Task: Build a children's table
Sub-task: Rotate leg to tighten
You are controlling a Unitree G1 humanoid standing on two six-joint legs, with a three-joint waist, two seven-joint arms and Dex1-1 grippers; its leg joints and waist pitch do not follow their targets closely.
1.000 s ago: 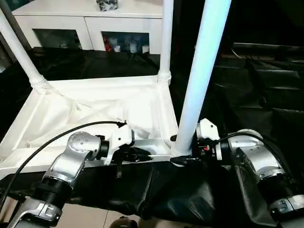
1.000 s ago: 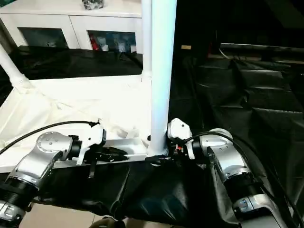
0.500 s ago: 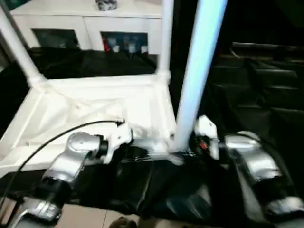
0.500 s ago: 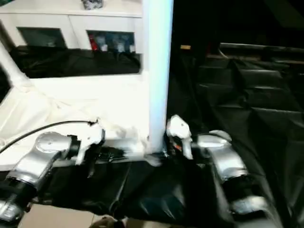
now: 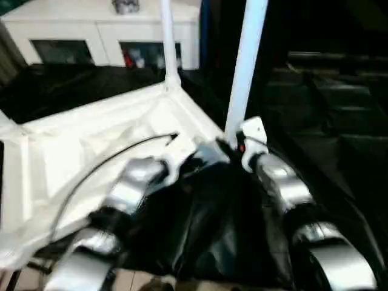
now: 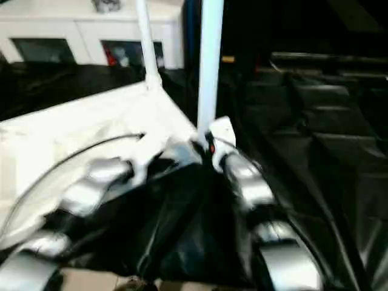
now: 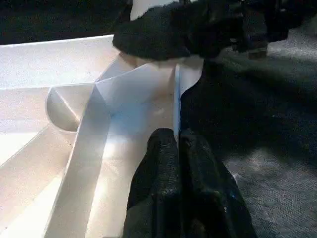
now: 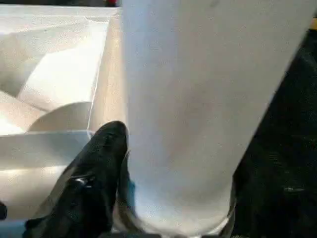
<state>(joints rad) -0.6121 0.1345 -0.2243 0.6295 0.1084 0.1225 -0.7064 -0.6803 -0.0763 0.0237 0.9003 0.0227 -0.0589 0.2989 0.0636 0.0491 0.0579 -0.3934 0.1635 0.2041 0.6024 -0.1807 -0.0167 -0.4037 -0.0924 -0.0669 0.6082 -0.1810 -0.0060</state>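
Tabletop: your white tabletop [image 5: 91, 139] lies upside down on the black cloth [image 5: 212, 236], ribbed underside up, one corner swung toward you.
Near leg: a white leg [image 5: 242, 66] stands upright in that near corner socket, right between your two wrists.
Far leg: a second leg [image 5: 167, 42] stands in the far corner socket, in front of the white cabinet [image 5: 103, 30].
Left gripper: your left gripper [image 7: 178, 148] has its two black fingers pressed together on the thin edge wall of the tabletop, just beside the near corner.
Right gripper: your right gripper [image 8: 148, 173] is partly open around the foot of the near leg; one black finger [image 8: 94, 173] lies against the tube, the other side is hidden behind it. It looks wrapped around the leg, but I can't tell how firm that hold is.
Risk, leg: if that leg isn't fully seated, any sideways pull from your right wrist could tip it out of the socket.
Risk, edge: your left grip is on a thin lip only, so a twist could let it slip off and the tabletop would skate on the cloth.
Risk, crowding: both grippers work the same corner, close together, so a careless swing could knock one into the other.
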